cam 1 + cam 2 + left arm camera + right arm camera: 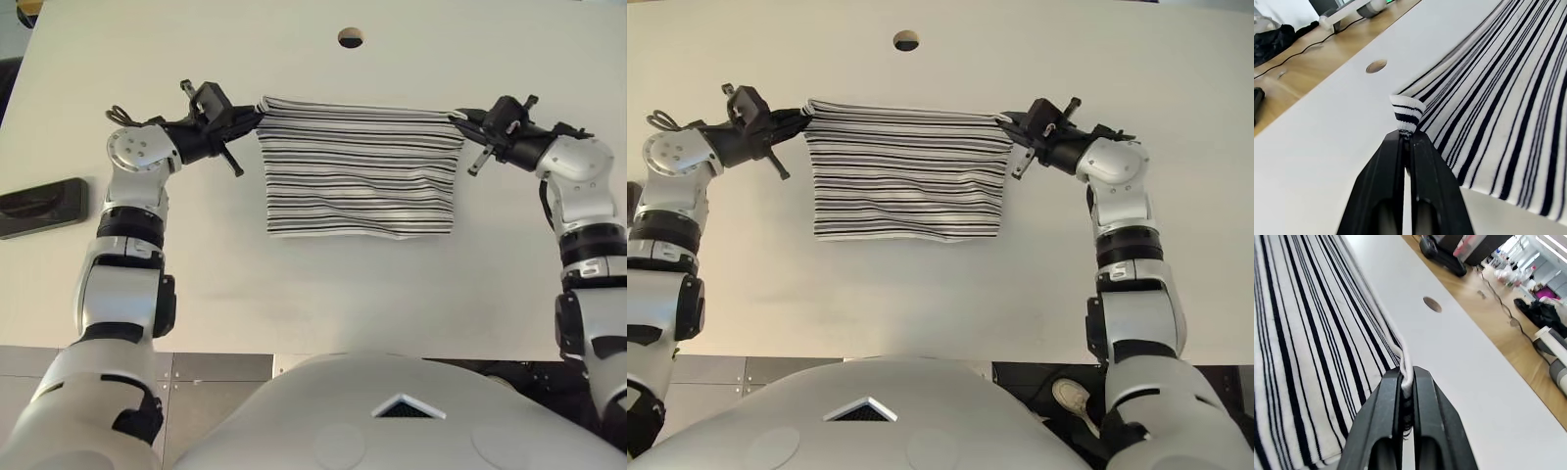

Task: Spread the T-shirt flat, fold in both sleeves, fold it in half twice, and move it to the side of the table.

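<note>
The black-and-white striped T-shirt (pixel 361 168) is a folded rectangle in the middle of the white table (pixel 313 294). Its far edge is pulled taut between my two grippers while the near part drapes toward me. My left gripper (pixel 257 116) is shut on the far left corner, seen close up with the cloth (pixel 1406 117) pinched at the fingertips. My right gripper (pixel 461 118) is shut on the far right corner, where the shirt's edge (pixel 1406 374) sits clamped between the black fingers (pixel 1427 396).
A round cable hole (pixel 350 38) lies in the table beyond the shirt. A dark flat object (pixel 39 207) rests at the table's left edge. Open tabletop surrounds the shirt on both sides and in front.
</note>
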Available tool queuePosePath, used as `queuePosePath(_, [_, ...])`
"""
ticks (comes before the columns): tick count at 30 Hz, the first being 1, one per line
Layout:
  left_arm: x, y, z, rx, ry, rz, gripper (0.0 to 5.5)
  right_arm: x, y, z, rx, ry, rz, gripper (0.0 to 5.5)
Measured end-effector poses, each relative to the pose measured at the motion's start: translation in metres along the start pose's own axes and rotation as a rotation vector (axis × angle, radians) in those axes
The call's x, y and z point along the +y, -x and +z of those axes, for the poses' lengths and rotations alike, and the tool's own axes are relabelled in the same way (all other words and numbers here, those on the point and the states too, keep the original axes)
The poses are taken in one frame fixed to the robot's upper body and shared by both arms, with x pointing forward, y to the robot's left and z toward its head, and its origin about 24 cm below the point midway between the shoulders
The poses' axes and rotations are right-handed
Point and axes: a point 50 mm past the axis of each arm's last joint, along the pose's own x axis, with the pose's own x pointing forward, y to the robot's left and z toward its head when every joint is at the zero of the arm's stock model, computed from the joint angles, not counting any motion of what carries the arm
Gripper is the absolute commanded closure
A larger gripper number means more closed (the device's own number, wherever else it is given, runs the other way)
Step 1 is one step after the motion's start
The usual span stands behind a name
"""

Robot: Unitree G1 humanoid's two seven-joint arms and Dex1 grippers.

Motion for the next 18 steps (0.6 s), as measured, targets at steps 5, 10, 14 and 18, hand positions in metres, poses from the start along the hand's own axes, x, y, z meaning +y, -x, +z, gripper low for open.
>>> queuePosePath(5, [-0.001, -0.007, -0.013, 0.058, 0.092, 0.078, 4.67, -0.008, -0.018, 0.000, 0.016, -0.053, -0.081, 4.50])
queuePosePath(10, [0.010, -0.003, -0.022, 0.148, 0.158, 0.232, 4.44, -0.016, -0.023, -0.007, 0.099, -0.094, -0.224, 4.44])
queuePosePath(14, [0.018, 0.001, -0.025, 0.176, 0.197, 0.336, 4.44, -0.018, -0.023, -0.010, 0.129, -0.098, -0.275, 4.44])
queuePosePath(18, [0.021, 0.002, -0.019, 0.127, 0.198, 0.333, 4.44, -0.017, -0.024, -0.008, 0.112, -0.073, -0.271, 4.44])
